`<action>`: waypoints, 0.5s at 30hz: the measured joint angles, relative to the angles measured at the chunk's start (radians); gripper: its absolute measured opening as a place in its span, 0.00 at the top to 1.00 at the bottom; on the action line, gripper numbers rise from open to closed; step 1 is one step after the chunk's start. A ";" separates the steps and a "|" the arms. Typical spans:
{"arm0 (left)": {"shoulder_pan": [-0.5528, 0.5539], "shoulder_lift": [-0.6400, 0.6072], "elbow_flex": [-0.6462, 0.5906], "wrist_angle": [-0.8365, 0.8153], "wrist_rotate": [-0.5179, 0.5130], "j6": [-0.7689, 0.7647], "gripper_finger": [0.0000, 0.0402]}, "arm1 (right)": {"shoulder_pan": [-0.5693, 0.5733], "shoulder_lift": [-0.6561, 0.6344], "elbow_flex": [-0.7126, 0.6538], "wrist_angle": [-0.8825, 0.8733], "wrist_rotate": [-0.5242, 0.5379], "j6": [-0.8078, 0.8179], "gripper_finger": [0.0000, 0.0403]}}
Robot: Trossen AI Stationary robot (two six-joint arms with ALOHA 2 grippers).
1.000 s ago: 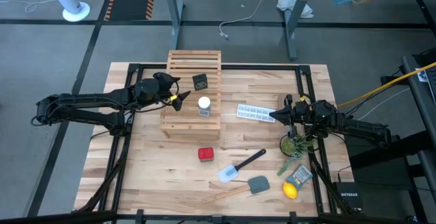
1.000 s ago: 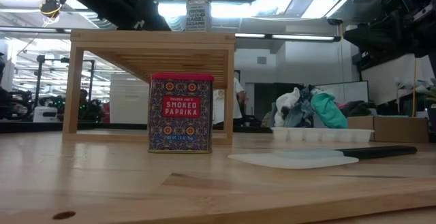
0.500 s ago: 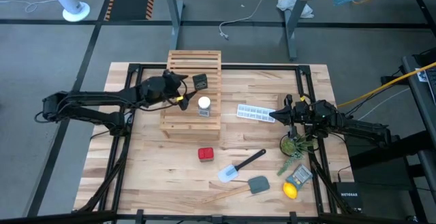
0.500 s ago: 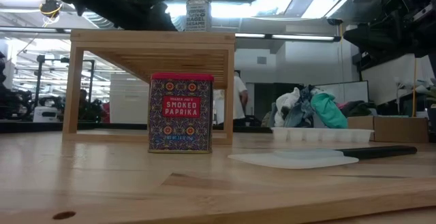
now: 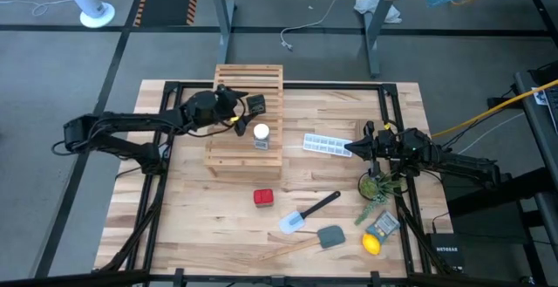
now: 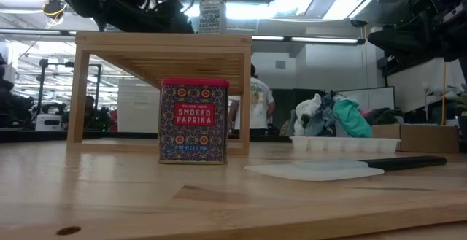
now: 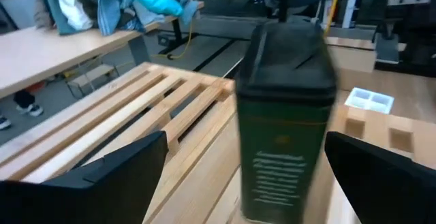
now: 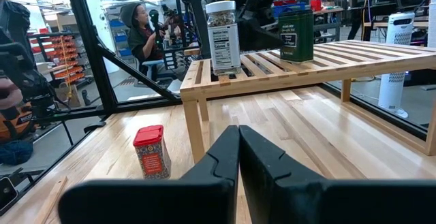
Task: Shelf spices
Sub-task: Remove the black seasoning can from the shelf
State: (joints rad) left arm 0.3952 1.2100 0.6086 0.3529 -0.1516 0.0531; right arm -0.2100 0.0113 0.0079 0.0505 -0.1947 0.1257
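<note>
two spices on shelf, third (boxy) before it

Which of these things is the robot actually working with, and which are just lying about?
In the job: wooden shelf, black spice tin, clear jar, red paprika tin, left gripper.

Lying about: ice-cube tray, spatula, lemon, green sprig.

- High view looks straight down on the whole worktop.
- Low view sits at worktop height, close to the red tin, facing the room.
- Left wrist view looks closely at the black tin.
- Right wrist view looks across at the shelf, shared by all views.
</note>
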 joint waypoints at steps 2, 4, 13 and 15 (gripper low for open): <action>0.007 0.017 0.000 0.009 0.000 -0.015 0.03 | 0.000 0.000 0.000 0.000 0.000 0.000 0.96; 0.010 0.027 0.000 0.018 0.000 -0.021 0.05 | 0.000 0.000 0.000 0.000 0.000 0.000 0.96; -0.002 0.030 0.000 0.057 -0.001 -0.030 0.27 | 0.000 0.000 0.000 0.000 0.000 0.000 0.96; -0.011 0.030 0.000 0.057 -0.006 -0.030 0.35 | 0.000 0.000 0.000 0.000 0.000 0.000 0.96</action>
State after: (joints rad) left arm 0.3844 1.2396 0.6086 0.4095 -0.1578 0.0227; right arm -0.2099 0.0116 0.0081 0.0505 -0.1947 0.1257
